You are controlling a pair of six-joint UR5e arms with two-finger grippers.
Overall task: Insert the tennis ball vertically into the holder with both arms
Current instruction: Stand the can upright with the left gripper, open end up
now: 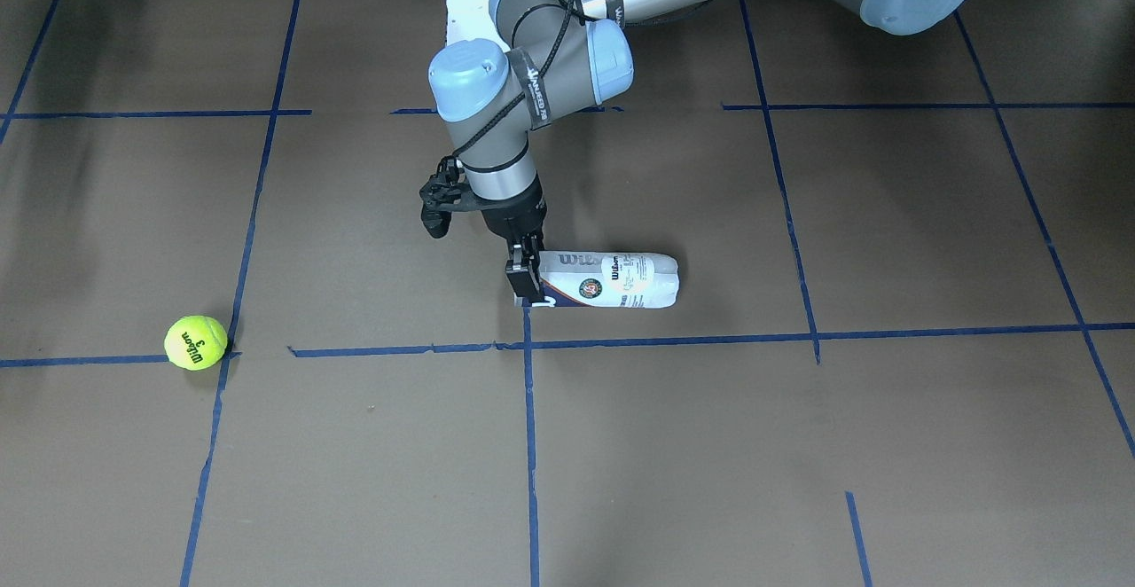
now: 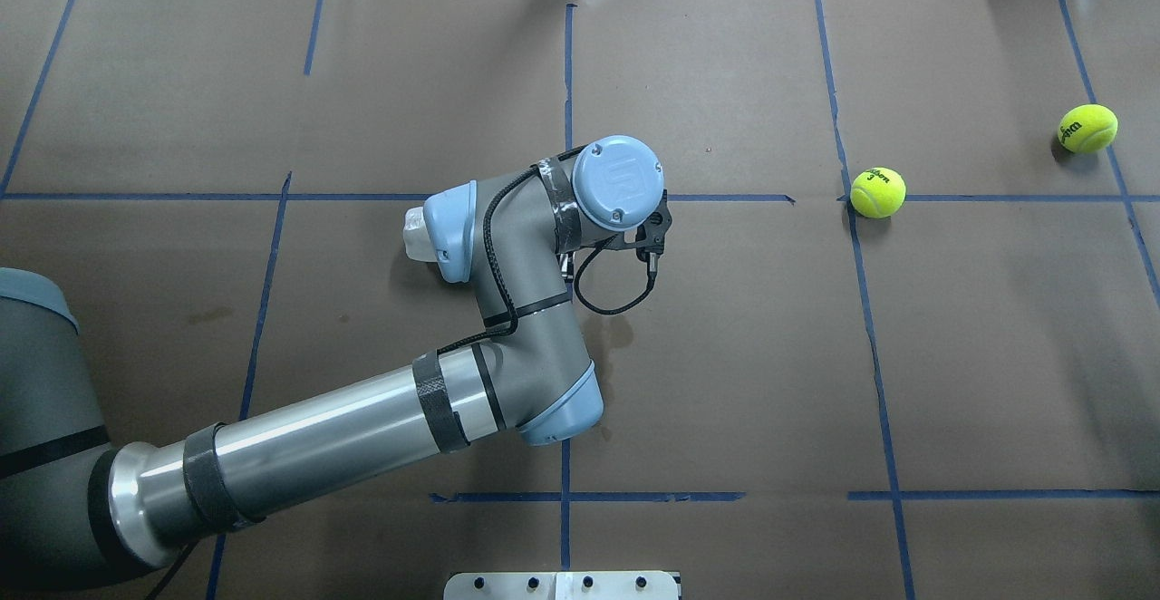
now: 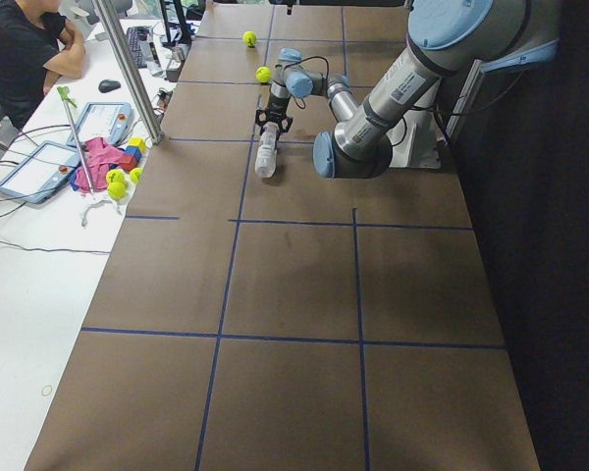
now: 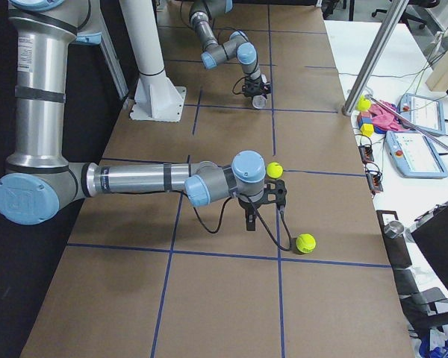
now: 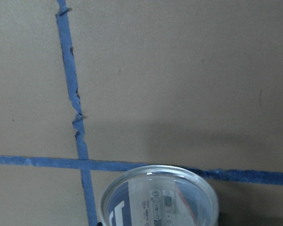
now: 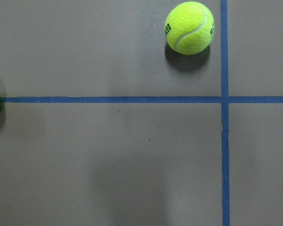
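The holder (image 1: 612, 281) is found lying on the table (image 1: 798, 445), its mouth rim apparently pinched by the left jaws; the right jaws stand open and empty. The tennis ball (image 1: 196, 342) is seen well apart.

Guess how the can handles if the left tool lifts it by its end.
The holder lies on its side, so a nudge would likely roll it. It looks clear and empty in the left wrist view, so probably light; lifted by the end where the left tool sits, it may swing. Smooth plastic could slip.
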